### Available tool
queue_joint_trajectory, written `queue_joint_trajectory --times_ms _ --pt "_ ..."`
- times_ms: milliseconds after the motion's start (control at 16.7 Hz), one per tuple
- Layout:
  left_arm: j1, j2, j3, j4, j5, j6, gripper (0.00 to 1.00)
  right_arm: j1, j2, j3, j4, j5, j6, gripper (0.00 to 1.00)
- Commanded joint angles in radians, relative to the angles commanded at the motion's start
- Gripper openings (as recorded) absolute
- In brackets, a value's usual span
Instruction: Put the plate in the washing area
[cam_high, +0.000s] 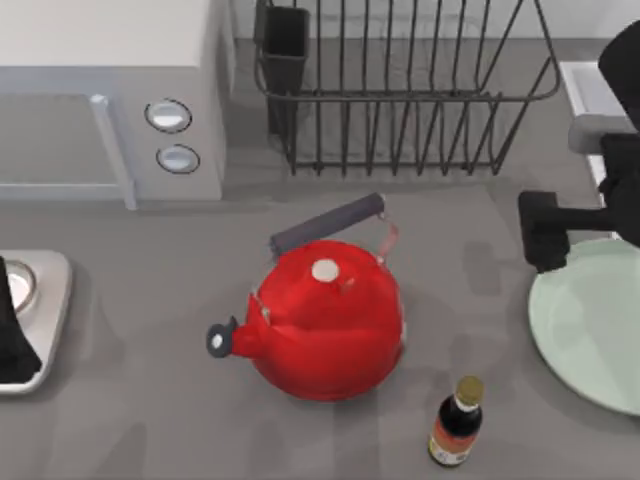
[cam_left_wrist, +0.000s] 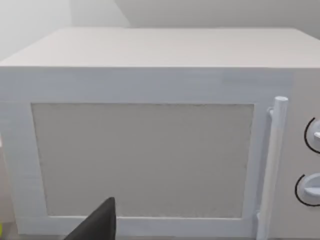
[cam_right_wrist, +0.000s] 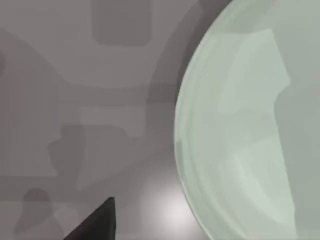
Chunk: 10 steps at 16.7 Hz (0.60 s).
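- The plate lay flat on the table at the top view's right edge, partly cut off by the frame; the washing area showed as a pale rim at the far right, beyond the plate and beside the dish rack.
- The right gripper hung just over the plate's far-left rim, so the plate lay directly below and to its right; whether its fingers stood wide or narrow, I cannot tell; in the right wrist view the plate looked bare, nothing clamped on it.
- The right arm was plainly the nearer; the left arm sat parked at the table's left edge, facing the microwave.
- The kettle and bottle stood well apart from the plate's likely path.
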Motion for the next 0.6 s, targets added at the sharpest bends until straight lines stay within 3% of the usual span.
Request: queue_joint_trajectory --times_ms 240,600 --pt "0.000 0.000 0.000 0.000 0.000 0.000 1.00 0.039 0.192 0.140 -0.114 0.000 0.040 1.00" --pt "0.000 0.000 0.000 0.000 0.000 0.000 1.00 0.041 0.222 0.162 -0.132 0.000 0.046 1.00"
